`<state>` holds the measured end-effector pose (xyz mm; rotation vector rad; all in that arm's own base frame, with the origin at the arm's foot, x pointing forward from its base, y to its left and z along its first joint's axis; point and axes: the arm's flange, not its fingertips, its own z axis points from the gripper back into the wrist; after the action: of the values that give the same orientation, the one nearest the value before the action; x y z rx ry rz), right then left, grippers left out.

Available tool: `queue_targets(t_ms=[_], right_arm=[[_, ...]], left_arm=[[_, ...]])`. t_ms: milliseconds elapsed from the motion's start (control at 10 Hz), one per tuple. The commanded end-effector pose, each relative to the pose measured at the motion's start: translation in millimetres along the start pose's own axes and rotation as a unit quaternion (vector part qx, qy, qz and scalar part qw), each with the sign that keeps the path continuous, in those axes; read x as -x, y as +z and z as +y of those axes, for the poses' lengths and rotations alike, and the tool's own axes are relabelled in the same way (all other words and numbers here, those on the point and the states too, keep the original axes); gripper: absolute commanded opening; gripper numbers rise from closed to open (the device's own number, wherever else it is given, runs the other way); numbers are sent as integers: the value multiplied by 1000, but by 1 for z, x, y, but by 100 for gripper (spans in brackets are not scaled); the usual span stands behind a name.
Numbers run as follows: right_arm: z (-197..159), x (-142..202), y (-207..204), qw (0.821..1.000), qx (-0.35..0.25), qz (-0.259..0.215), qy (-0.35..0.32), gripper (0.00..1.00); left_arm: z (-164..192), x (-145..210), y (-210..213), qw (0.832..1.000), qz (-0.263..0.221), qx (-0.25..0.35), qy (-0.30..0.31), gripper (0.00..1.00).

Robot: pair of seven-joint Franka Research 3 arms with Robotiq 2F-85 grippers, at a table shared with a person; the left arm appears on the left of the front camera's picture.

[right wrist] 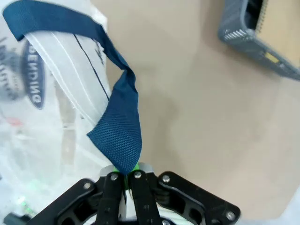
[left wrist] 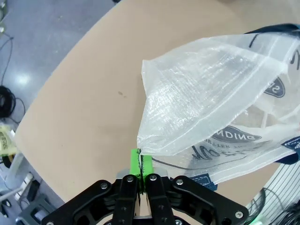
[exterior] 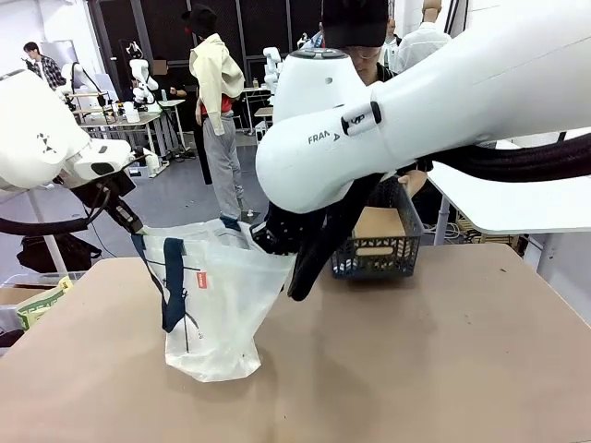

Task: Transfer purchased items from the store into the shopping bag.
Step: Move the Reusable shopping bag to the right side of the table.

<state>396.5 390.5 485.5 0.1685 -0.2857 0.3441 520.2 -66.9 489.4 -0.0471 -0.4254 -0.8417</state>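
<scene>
Closest to you, the shopping bag (exterior: 217, 314) stands on the near-left part of the tan surface (exterior: 434, 360), bottom resting down and mouth spread open at the top. Your left end effector (left wrist: 141, 158) has its green pads pressed together on the bag's whitish top edge, right at a corner of the rim, so that side hangs up off the surface. Your right end effector (right wrist: 125, 172) is pinching the end of a navy strap handle (right wrist: 117, 112), and the strap twists away from the pads toward the other side of the mouth. In the front view that arm reaches across from the right and its black fingers sit right at the bag's right rim. Through the crinkly plastic you can see the round navy logo (left wrist: 236, 137) and some dark print, but whatever's inside is too blurry to call. Farther back, well apart from the bag toward the far side, the dark grey basket (exterior: 379, 249) sits on the surface with something tan and boxy (exterior: 379, 224) inside it.
</scene>
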Motion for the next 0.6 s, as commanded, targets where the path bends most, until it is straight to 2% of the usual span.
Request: queue_targets(t_ms=[0, 100, 200, 500], right_arm=[[-4, 15, -6, 1000, 2, -9, 14, 0], [-6, 16, -6, 1000, -3, 0, 24, 0], [4, 7, -4, 1000, 0, 0, 6, 0], [4, 7, -4, 1000, 0, 0, 6, 0]], left_arm=[[13, 8, -6, 1000, -17, 4, -16, 0], [0, 0, 0, 1000, 0, 0, 0, 0], [0, 0, 0, 1000, 0, 0, 0, 0], [0, 0, 0, 1000, 0, 0, 0, 0]])
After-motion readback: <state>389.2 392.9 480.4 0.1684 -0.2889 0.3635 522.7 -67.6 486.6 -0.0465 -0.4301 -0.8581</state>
